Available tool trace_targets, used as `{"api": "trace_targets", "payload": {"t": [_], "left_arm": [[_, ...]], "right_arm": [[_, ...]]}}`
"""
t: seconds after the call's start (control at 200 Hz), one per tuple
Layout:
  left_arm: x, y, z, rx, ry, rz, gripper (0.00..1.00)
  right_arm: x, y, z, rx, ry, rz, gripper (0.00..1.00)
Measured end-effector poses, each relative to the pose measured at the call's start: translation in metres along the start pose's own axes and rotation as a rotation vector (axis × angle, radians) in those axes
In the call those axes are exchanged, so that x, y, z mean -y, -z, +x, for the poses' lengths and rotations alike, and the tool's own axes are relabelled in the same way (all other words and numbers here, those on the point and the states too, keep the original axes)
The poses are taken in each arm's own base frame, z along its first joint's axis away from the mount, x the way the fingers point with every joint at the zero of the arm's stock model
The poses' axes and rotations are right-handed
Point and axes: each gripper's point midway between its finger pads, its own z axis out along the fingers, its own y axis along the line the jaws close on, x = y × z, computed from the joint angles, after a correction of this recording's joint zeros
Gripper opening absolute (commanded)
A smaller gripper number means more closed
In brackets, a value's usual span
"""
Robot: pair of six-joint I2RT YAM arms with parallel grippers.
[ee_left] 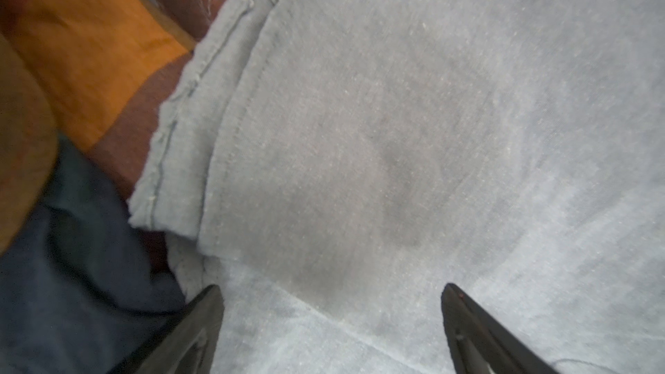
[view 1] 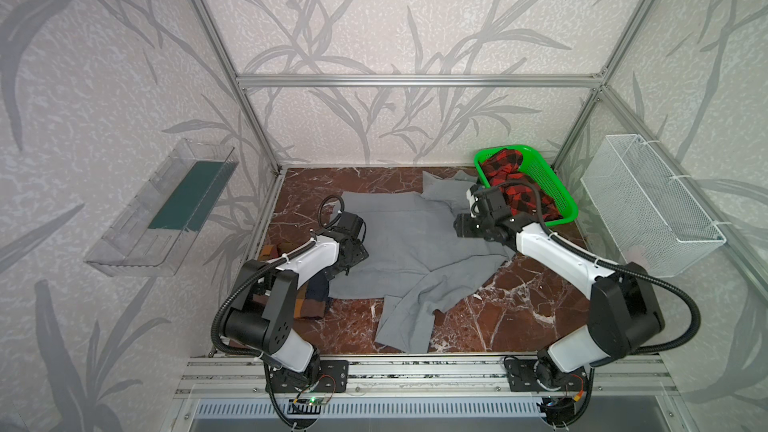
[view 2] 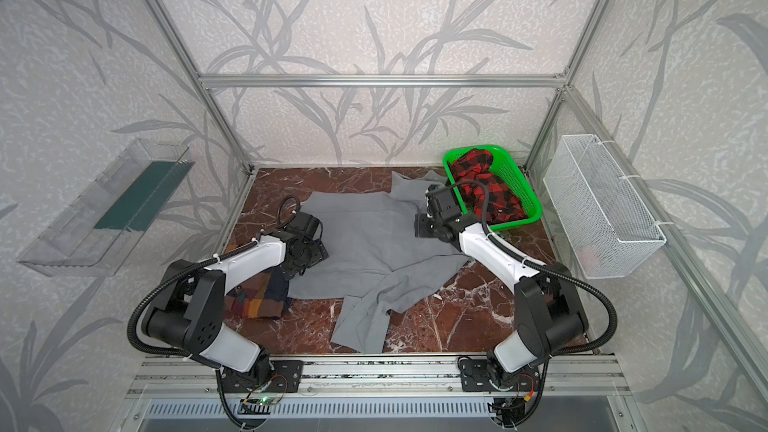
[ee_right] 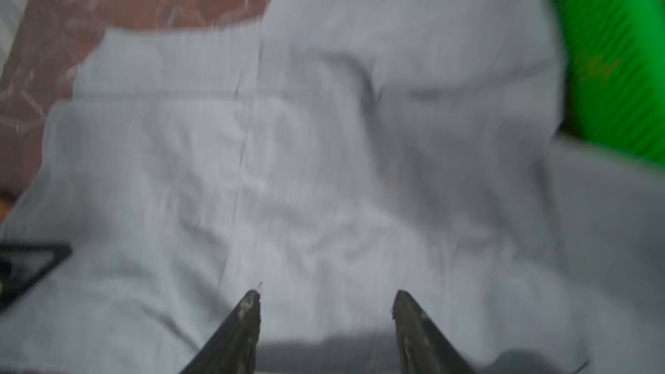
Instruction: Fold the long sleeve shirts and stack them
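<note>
Grey collared shirt (view 1: 415, 251): lies spread and wrinkled over the middle of the red marble table (view 1: 511, 317), one sleeve (view 1: 405, 326) trailing toward the front edge, a far corner reaching up beside the green basket (view 1: 559, 197).

Colour-block checked shirt (view 2: 253, 301): sits bunched at the table's left side, largely under the left arm. In the left wrist view, shows orange, brown and navy panels right against the grey shirt's stitched hem.

Left gripper (ee_left: 331, 287): stands spread wide over the grey cloth just inside that hem, nothing between the fingers (ee_left: 201, 318). Cannot tell whether touching the cloth.

Right gripper (ee_right: 325, 295): parted, pinching nothing, hangs above the grey shirt's right part near the green basket. That wrist view is blurred.

Inside the green basket: a red-and-black checked cloth (view 1: 505, 168). On the right wall: a white wire basket (view 1: 648, 201). On the left wall: a clear plastic tray (view 1: 162, 209).
</note>
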Motion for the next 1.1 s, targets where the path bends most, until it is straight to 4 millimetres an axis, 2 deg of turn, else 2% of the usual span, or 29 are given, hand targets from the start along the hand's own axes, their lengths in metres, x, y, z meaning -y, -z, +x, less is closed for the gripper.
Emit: {"api": "trace_targets", "payload": {"t": [0.055,0.175,0.265,0.335,0.4,0.6,0.705,0.78,0.925,1.1], "left_arm": [[0.000,-0.001,0.000,-0.003,0.001,-0.001,0.95],[-0.001,-0.004,0.003,-0.016,0.000,-0.015,0.95],[-0.002,-0.005,0.003,-0.019,0.002,-0.018,0.95],[-0.001,-0.005,0.003,-0.019,0.005,-0.017,0.95],[-0.001,-0.005,0.003,-0.018,0.007,-0.016,0.95],[-0.001,-0.007,0.004,-0.021,0.006,-0.020,0.95],[-0.002,-0.008,0.004,-0.022,0.006,-0.023,0.95],[-0.001,-0.009,0.002,-0.023,0.007,-0.026,0.95],[0.003,-0.009,-0.004,-0.018,0.013,-0.028,0.95],[0.006,-0.007,-0.010,-0.011,0.021,-0.025,0.95]], "right_arm": [[-0.008,0.000,0.030,-0.053,0.004,-0.030,0.57],[-0.029,0.007,0.077,-0.104,0.033,-0.083,0.57],[-0.041,0.019,0.108,-0.116,0.056,-0.120,0.57],[-0.037,0.025,0.122,-0.094,0.048,-0.117,0.56],[-0.028,0.023,0.130,-0.097,0.024,-0.087,0.55],[-0.004,-0.003,0.149,-0.160,-0.037,0.042,0.47],[0.007,-0.007,0.152,-0.160,-0.081,0.087,0.45],[0.022,-0.008,0.158,-0.159,-0.139,0.118,0.44],[0.048,0.000,0.153,-0.114,-0.253,0.160,0.44],[0.072,0.020,0.161,-0.109,-0.270,0.244,0.44]]}}
